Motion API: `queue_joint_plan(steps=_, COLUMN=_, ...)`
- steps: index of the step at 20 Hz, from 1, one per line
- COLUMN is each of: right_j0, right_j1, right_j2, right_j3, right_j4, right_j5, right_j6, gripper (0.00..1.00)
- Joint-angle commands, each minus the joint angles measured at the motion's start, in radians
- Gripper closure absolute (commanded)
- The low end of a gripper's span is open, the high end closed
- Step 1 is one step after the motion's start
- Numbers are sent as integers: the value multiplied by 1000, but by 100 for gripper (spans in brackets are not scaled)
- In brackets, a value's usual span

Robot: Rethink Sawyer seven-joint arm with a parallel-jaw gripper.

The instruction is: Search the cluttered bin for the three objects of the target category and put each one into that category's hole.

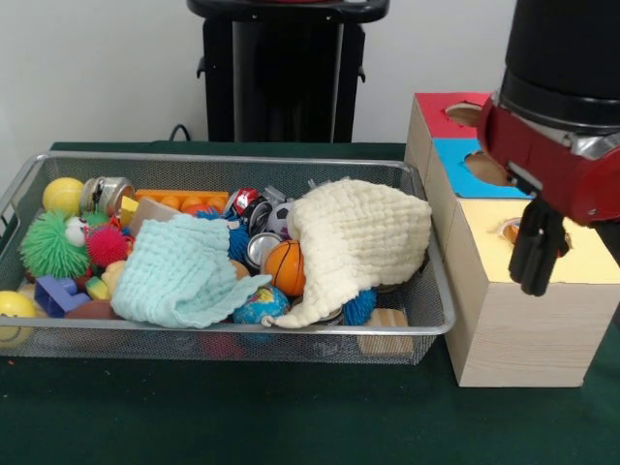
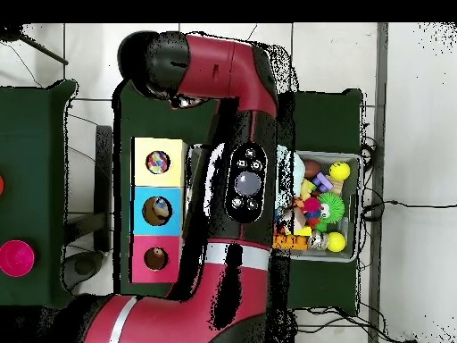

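Green cloth covers the desk (image 1: 242,417) along the bottom of the front view, and on it sits a wire-mesh bin (image 1: 223,341) filling the left and centre of the frame. Two cloths lie heaped on the clutter — a pale mint one (image 1: 184,276) at lower centre-left and a cream one (image 1: 363,237) draped over the right end. Peeking between them are a small basketball (image 1: 287,266) and a globe-patterned ball (image 1: 260,305); a fuzzy green ball (image 1: 53,244) and a yellow ball (image 1: 63,195) sit at the left end. Right of the bin stands a wooden box (image 1: 513,329) with red, blue and yellow tops, each with a hole. At the right edge the red and black arm (image 1: 562,126) hangs over the yellow section, its dark tool (image 1: 536,254) just beside the yellow hole (image 1: 513,231) — fingers drawn narrow, and they hold nothing.
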Motion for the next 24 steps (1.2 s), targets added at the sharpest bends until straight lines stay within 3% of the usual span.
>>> queue_joint_plan(steps=1, right_j0=-4, right_j1=-36, right_j2=82, right_j3=263, right_j4=-47, right_j5=-26, right_j6=-115, gripper=100)
queue_joint_plan(steps=24, right_j0=51, right_j1=-96, right_j2=52, right_j3=349, right_j4=-58, right_j5=-15, right_j6=-3, gripper=100)
